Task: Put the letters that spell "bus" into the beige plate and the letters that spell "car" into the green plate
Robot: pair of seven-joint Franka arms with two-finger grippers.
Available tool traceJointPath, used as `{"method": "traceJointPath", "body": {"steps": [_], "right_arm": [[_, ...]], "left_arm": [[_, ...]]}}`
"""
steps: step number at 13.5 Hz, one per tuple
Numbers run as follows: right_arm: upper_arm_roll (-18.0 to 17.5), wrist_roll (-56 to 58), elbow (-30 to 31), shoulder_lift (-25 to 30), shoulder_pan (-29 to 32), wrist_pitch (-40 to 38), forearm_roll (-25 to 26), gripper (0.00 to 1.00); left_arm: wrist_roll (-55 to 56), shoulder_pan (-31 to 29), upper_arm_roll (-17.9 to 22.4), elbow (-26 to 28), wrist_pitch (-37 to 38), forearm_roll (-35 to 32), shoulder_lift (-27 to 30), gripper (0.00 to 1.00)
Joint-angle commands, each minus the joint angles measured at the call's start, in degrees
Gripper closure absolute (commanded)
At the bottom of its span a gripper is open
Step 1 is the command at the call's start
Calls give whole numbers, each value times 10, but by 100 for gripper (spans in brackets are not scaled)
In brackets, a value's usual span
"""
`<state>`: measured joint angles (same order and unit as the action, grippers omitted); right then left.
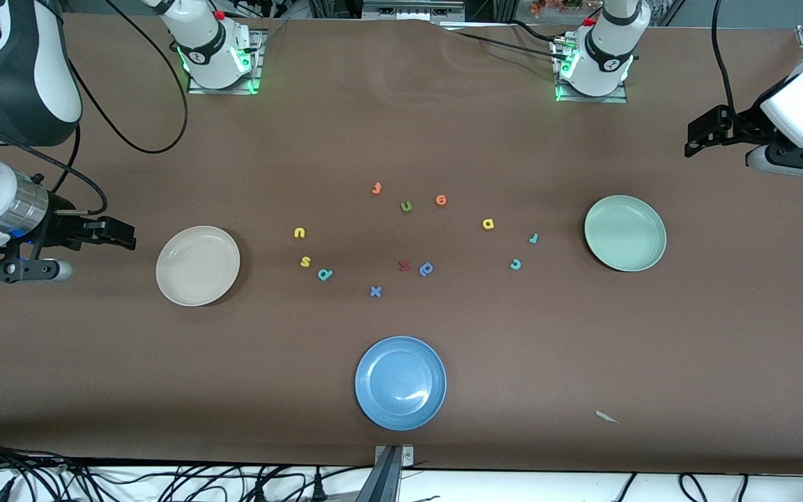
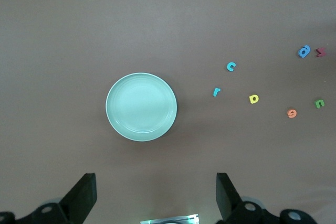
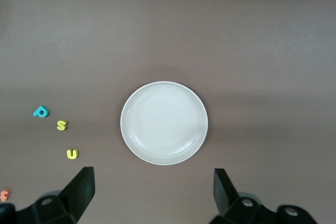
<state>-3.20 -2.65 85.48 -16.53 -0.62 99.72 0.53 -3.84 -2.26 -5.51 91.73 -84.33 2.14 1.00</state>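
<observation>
Both pairs of fingers are spread wide with nothing between them. In the front view, the right gripper [image 1: 123, 237] hangs over the table at the right arm's end, pointing toward the beige plate [image 1: 198, 265], which lies just past its tips. The left gripper [image 1: 696, 139] hangs over the left arm's end of the table, up near the bases' edge and well apart from the green plate [image 1: 625, 233]. Both arms wait.

Between the plates the letters lie flat and scattered. The yellow "u" [image 1: 300, 233], the yellow "s" [image 1: 305, 262] and the teal "b" [image 1: 325, 275] sit in a loose line near the beige plate, the "u" farthest from the camera and the "b" nearest. The yellow "a" [image 1: 488, 224], the teal "r" [image 1: 533, 238] and the teal "c" [image 1: 515, 264] cluster near the green plate. Their exact facing is too small to tell. The blue plate [image 1: 401, 383] lies nearest the camera.

In the left wrist view, the dark fingertips [image 2: 84, 195] frame the table on either side, apart from the green plate [image 2: 141, 107]; the "c" [image 2: 231, 66], "r" [image 2: 216, 92] and "a" [image 2: 254, 98] lie beside it.

In the right wrist view, the fingertips [image 3: 81, 187] stand equally wide, with the beige plate [image 3: 164, 123] centred and empty; the "b" [image 3: 41, 112], "s" [image 3: 62, 125] and "u" [image 3: 72, 154] trail off beside it.
</observation>
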Motion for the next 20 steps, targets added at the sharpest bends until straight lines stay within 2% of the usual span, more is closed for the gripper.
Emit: {"method": "traceJointPath", "body": {"steps": [1, 9, 15, 20], "right_arm": [[-4, -8, 7, 11, 4, -2, 2, 0], [-7, -21, 7, 5, -7, -2, 1, 0], [-7, -133, 7, -29, -92, 6, 8, 0], [-7, -193, 11, -98, -155, 55, 4, 0]], "left_arm": [[2, 0, -4, -6, 8, -11, 2, 0], [2, 0, -2, -6, 8, -11, 2, 0], [2, 1, -6, -7, 7, -11, 2, 0], [3, 0, -15, -7, 10, -11, 2, 0]]}}
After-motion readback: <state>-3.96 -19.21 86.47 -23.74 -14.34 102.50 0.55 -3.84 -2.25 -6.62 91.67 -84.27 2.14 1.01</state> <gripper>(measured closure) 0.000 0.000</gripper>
